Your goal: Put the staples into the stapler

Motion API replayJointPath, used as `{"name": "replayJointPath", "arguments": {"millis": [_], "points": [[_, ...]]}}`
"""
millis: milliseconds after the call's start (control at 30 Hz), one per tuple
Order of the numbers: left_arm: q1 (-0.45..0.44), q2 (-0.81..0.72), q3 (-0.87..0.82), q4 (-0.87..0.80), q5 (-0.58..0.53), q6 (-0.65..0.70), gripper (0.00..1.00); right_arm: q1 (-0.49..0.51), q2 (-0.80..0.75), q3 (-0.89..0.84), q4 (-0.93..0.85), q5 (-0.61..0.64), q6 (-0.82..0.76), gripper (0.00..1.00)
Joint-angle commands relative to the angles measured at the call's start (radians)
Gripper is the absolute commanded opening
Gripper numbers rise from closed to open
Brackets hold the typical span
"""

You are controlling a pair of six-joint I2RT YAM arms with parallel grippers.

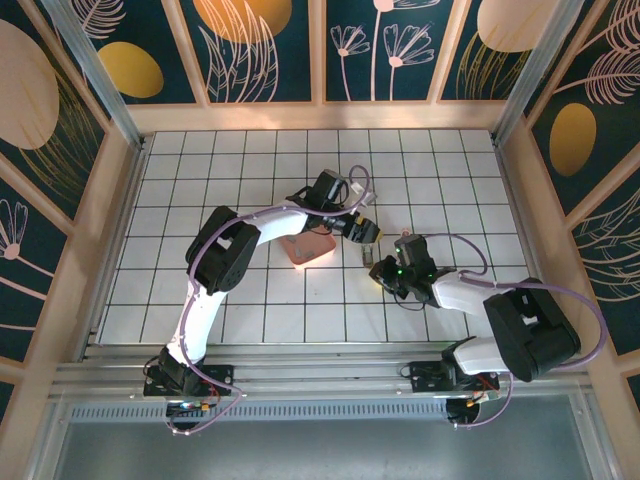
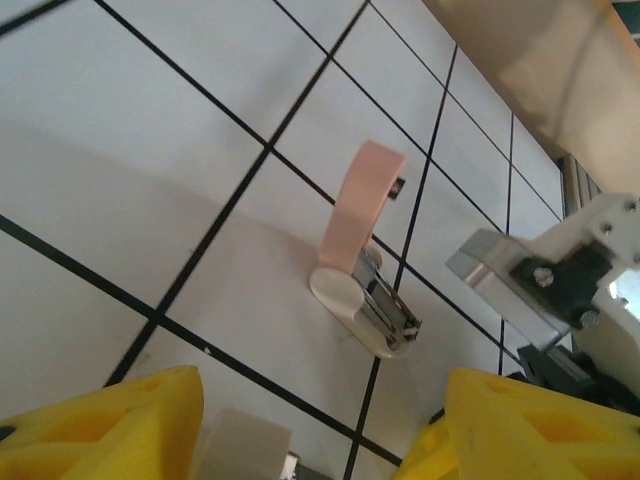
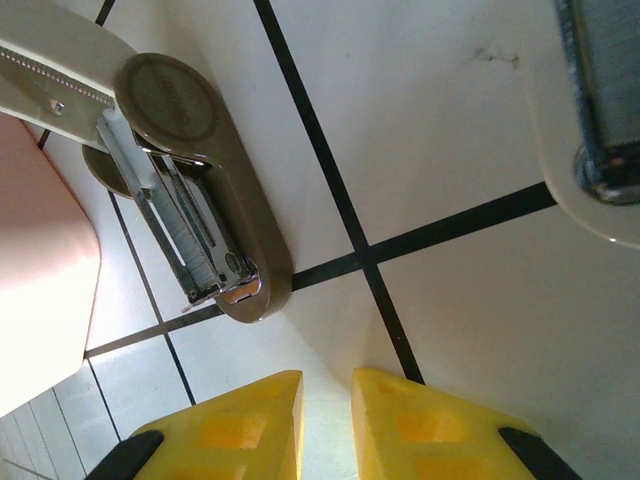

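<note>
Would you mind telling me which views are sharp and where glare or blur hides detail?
Top external: evenly lit, sharp. Left wrist: the small beige-and-metal stapler is crisp, the yellow fingertips blurred. Right wrist: glare whitens the lower left corner, and an object at the upper right edge is blurred.

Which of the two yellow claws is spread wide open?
The left gripper: in its wrist view its yellow fingers sit far apart at the bottom corners, with the stapler beyond them. The right gripper leaves only a narrow slit between its fingers.

White arm links, black joints, lilac cables, seemingly yellow pincer fingertips (image 3: 250, 430)
</note>
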State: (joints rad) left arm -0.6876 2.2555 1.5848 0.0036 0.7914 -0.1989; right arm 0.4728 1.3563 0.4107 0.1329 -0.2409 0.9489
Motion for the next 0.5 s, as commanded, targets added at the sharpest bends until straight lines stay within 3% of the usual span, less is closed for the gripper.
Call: {"name": "replayJointPath", "arguments": {"millis": [0,467], "points": [[-0.005,-0.023,-0.024,0.025,0.065,0.030,0.63,0.006,0.017,0.020,0.006,0.029,-0.021,0.21],[-0.025,-0.131,-0.119,0.023,0.077,0.148,0.64,0.004,0.050,0.051,-0.015,0.059,-0.065,0.20]]}}
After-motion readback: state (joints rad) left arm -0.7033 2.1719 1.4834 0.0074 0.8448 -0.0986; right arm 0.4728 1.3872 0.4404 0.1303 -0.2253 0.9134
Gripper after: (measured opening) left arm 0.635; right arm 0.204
